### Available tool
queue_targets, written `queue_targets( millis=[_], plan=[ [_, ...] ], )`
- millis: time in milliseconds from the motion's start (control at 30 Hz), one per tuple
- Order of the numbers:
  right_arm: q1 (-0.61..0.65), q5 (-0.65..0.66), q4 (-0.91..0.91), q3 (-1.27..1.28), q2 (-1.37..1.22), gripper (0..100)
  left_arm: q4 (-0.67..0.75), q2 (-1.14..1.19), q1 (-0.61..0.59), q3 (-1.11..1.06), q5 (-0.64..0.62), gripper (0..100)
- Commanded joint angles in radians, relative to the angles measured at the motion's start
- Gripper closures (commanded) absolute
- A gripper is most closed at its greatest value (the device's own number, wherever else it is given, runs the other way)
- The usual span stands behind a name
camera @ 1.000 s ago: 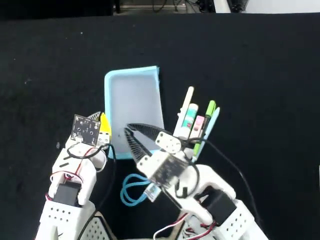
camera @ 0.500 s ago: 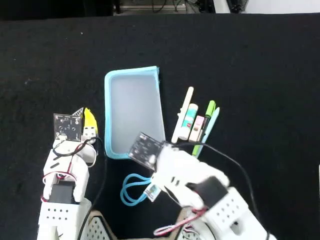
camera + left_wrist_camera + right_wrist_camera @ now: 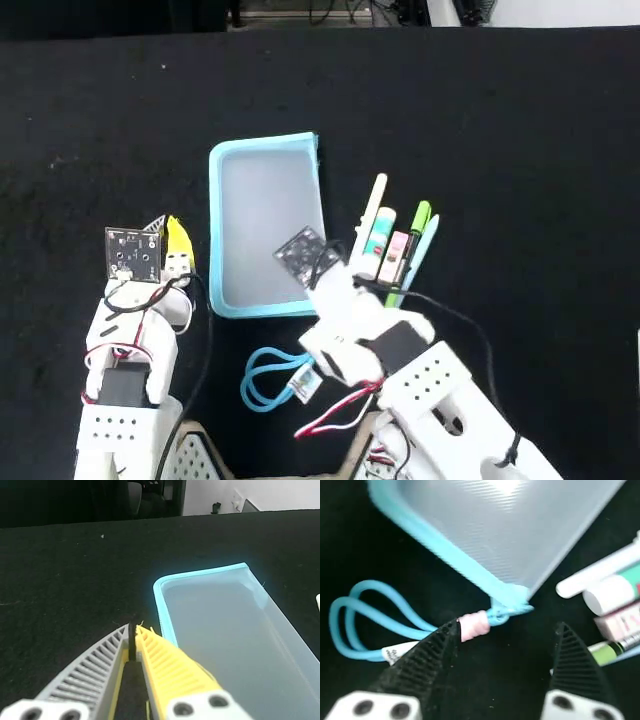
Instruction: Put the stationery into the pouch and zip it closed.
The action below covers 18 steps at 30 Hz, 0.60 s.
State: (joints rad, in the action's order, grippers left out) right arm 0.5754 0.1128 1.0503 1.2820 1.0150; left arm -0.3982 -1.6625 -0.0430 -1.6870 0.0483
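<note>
Here, the pouch (image 3: 265, 215) is being seen lying flat on the black table (image 3: 500, 130). It is a pale, translucent case with a light blue edge. Whether its zip is open cannot be told.

The stationery is being seen outside the pouch, in a close row just beside its long edge on the right arm's side. The row is made up of a white pen (image 3: 368, 220), a glue stick (image 3: 379, 238), a pink stick (image 3: 397, 254), a green marker (image 3: 416, 232) and a light blue pen (image 3: 427, 240), all lying roughly parallel.

The right gripper (image 3: 507, 626) is being held wide open, with nothing between its black fingers, low over the table at the pouch's near corner. A looped blue cord (image 3: 365, 625) is being seen running from that corner, and its pink sleeve (image 3: 473, 624) lies just beside one fingertip.

The left gripper (image 3: 134, 628) is being held with its grey and yellow fingers pressed together on nothing. It sits near the pouch's other long edge, apart from it.
</note>
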Motion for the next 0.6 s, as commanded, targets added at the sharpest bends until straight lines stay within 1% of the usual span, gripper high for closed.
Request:
queue_targets(
  millis=[0,100,200,300,400,567],
  plan=[
    [-0.043,-0.054,-0.031,-0.021,-0.012,74.7,0.023,-0.006,-0.004,-0.021,-0.006,97],
    [-0.015,-0.141,-0.130,0.047,-0.012,75.5,0.023,-0.006,-0.002,-0.021,-0.006,97],
    [0.077,-0.219,-0.207,0.097,-0.012,75.5,0.021,-0.006,-0.002,-0.021,-0.006,97],
    [0.144,-0.255,-0.241,0.114,-0.012,75.5,0.020,-0.006,-0.002,-0.021,-0.006,97],
    [0.126,-0.258,-0.242,0.116,-0.013,75.5,0.020,-0.006,-0.004,-0.021,-0.006,97],
    [0.000,-0.253,-0.241,0.116,-0.013,75.5,0.020,-0.006,-0.002,-0.021,-0.006,97]
  ],
)
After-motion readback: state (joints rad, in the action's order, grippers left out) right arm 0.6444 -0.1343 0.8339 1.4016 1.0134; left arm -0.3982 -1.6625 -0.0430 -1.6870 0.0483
